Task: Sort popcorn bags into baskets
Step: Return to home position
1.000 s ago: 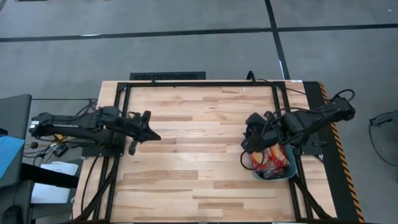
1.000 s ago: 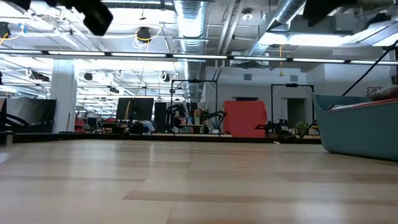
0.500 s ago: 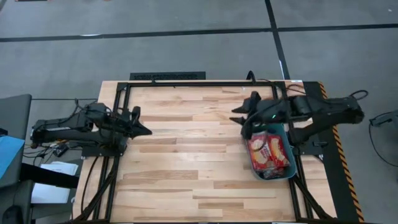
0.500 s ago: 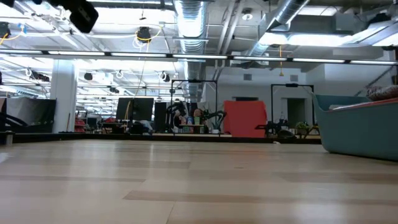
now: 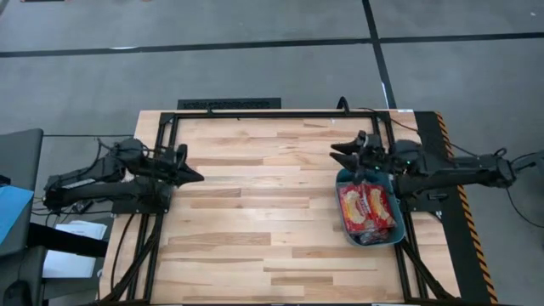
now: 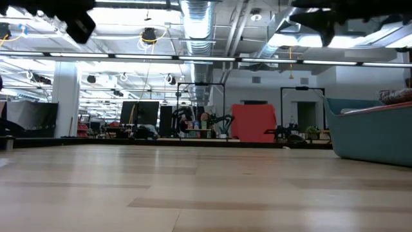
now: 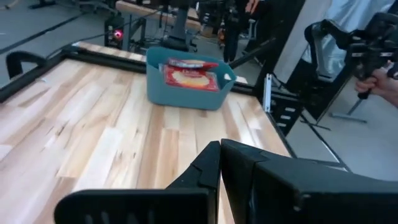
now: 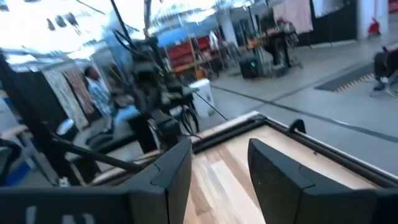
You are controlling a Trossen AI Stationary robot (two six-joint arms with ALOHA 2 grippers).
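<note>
The teal basket (image 5: 393, 234) stands near the table's right edge, with red popcorn bags (image 5: 367, 206) lying flat inside it. The left wrist view shows the basket (image 7: 186, 93) and the bags (image 7: 189, 76) across the table. In the low view the basket (image 6: 370, 132) is at the right. My right gripper (image 5: 337, 154) hangs level just beyond the basket's far left corner, open, with nothing between its fingers (image 8: 273, 168). My left gripper (image 5: 195, 176) is shut and empty near the table's left edge, pointing level toward the basket, fingers together (image 7: 219, 158).
A black metal frame (image 5: 255, 115) runs along the table's far and side edges. Bare wood (image 5: 255, 221) lies between the two arms. A person's hand (image 7: 379, 84) shows beyond the table's right edge.
My right gripper has left its place over the basket, swung toward the far edge, and tipped from pointing down to level, uncovering the bags. My left gripper has drawn back toward the table's left edge, still shut.
</note>
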